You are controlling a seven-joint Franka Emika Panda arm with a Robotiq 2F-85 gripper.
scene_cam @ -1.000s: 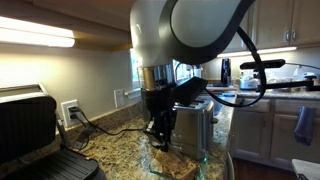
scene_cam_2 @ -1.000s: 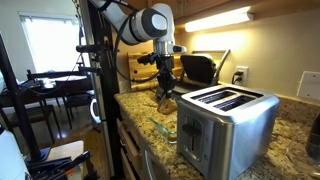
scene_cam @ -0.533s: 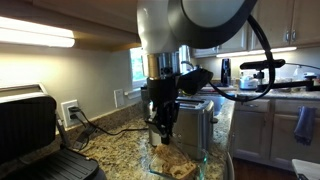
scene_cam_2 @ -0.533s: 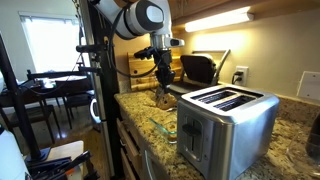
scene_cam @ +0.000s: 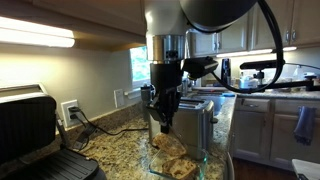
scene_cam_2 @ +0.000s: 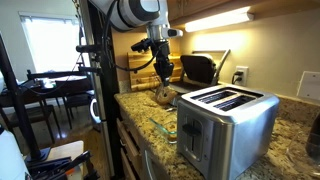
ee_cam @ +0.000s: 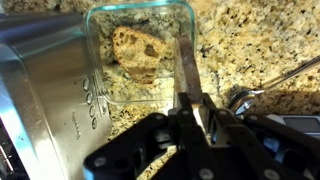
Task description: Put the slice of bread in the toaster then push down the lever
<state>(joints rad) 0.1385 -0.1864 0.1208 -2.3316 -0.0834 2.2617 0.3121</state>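
Note:
My gripper [ee_cam: 190,100] is shut on the slice of bread [ee_cam: 185,70], which I see edge-on as a thin dark strip sticking out past the jaws. In both exterior views the slice [scene_cam_2: 163,97] hangs below the gripper [scene_cam_2: 162,86] above the granite counter, beside the toaster's end. The toaster [scene_cam_2: 225,120] is brushed steel with two long slots on top and fills the left of the wrist view [ee_cam: 40,95]. Another tan piece of bread [ee_cam: 138,52] lies in a clear glass dish [ee_cam: 100,60] below the gripper [scene_cam: 164,124].
A black-and-silver grill press [scene_cam: 30,130] stands open on the counter, with a wall outlet and cord [scene_cam: 70,110] behind it. A black appliance [scene_cam_2: 200,68] sits at the counter's back. The counter edge [scene_cam_2: 135,125] drops off near the dish.
The arm has risen from the glass dish, lifting the slice clear of it and shifting a little along the toaster. The jaws stayed shut on the slice.

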